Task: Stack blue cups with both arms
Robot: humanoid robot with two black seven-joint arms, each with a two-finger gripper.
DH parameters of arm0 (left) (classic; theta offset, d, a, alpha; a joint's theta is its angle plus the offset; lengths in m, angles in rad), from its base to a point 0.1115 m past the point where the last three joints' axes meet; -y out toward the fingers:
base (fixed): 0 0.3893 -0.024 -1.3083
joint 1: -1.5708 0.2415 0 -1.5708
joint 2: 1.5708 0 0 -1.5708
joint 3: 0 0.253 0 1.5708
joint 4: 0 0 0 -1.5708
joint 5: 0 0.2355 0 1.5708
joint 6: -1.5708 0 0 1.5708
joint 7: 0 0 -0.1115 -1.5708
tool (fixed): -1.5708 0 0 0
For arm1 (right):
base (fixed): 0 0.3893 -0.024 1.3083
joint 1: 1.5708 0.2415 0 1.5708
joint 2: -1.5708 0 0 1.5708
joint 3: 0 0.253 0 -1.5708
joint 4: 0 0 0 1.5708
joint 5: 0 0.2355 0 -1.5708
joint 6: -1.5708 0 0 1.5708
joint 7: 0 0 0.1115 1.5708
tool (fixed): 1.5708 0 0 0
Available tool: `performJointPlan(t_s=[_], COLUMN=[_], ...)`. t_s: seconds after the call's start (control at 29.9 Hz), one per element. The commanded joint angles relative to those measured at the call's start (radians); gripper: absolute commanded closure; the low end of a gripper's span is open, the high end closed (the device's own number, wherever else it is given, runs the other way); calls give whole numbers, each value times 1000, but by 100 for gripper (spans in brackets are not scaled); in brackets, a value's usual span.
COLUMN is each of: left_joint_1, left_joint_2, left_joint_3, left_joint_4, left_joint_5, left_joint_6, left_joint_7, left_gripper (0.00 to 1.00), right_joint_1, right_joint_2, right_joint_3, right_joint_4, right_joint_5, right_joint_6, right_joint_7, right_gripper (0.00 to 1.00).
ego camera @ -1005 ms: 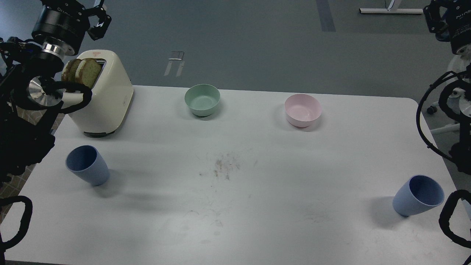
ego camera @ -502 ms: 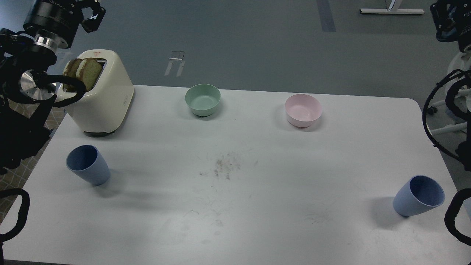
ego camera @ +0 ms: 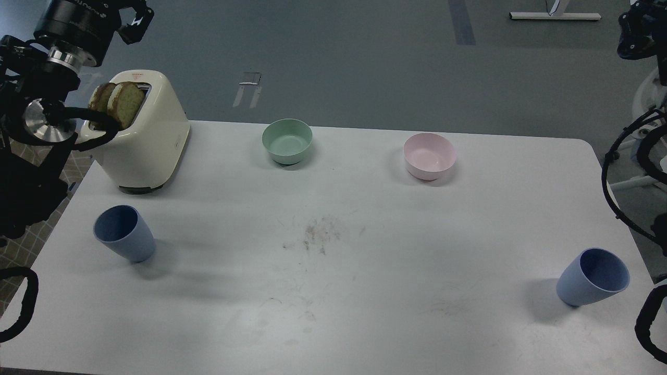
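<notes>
Two blue cups stand upright and apart on the white table (ego camera: 333, 291). One cup (ego camera: 124, 233) is at the front left, the other cup (ego camera: 593, 276) at the front right. My left gripper (ego camera: 133, 14) is high at the top left, above and behind the toaster, far from the left cup. It is partly cut off by the frame edge and holds nothing I can see. My right gripper (ego camera: 633, 32) is high at the top right corner, dark and partly out of view, far from the right cup.
A cream toaster (ego camera: 148, 140) with two bread slices stands at the back left. A mint-green bowl (ego camera: 286, 140) and a pink bowl (ego camera: 429, 155) sit along the back. A smudge of crumbs (ego camera: 318, 237) marks the table's middle.
Both arms are still high near the frame corners. The right gripper has slid further right, toward the frame edge. The cups and bowls have not moved.
</notes>
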Motion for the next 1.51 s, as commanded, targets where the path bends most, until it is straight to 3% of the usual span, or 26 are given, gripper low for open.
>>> performJointPlan(t_s=[0.0, 0.23, 0.33, 0.37, 0.47, 0.57, 0.8, 1.0, 1.21, 1.47], left_joint_1=[42, 175, 276, 331, 422, 500, 621, 724, 799, 830], left_joint_2=[103, 273, 384, 420, 498, 563, 667, 678, 668, 626], left_joint_3=[13, 26, 19, 10, 6, 10, 20, 25, 25, 46], left_joint_4=[-29, -213, -406, -476, -573, -636, -656, -673, -653, -485], left_joint_5=[-4, 17, 173, 260, 447, 661, 862, 1022, 1267, 1407], left_joint_6=[0, -6, 15, 40, 93, 130, 195, 202, 299, 317], left_joint_7=[-6, -15, -72, -113, -173, -179, -182, -182, -179, -200], left_gripper=[3, 4, 9, 9, 11, 11, 11, 11, 17, 22], right_joint_1=[-72, -177, -205, -212, -214, -214, -214, -215, -223, -266], right_joint_2=[-30, -35, -41, -55, -60, -61, -70, -89, -93, -96], right_joint_3=[27, 119, 149, 149, 149, 150, 153, 163, 172, 179], right_joint_4=[59, 76, 74, 76, 76, 76, 83, 83, 83, 96], right_joint_5=[1, 67, 136, 143, 145, 145, 147, 147, 147, 191], right_joint_6=[0, 17, 17, 17, 17, 17, 16, 17, 17, 16], right_joint_7=[-1, 2, 0, 2, 2, 2, 2, 2, 2, 2], right_gripper=[0, 0, 0, 0, 0, 0, 0, 0, 0, 0])
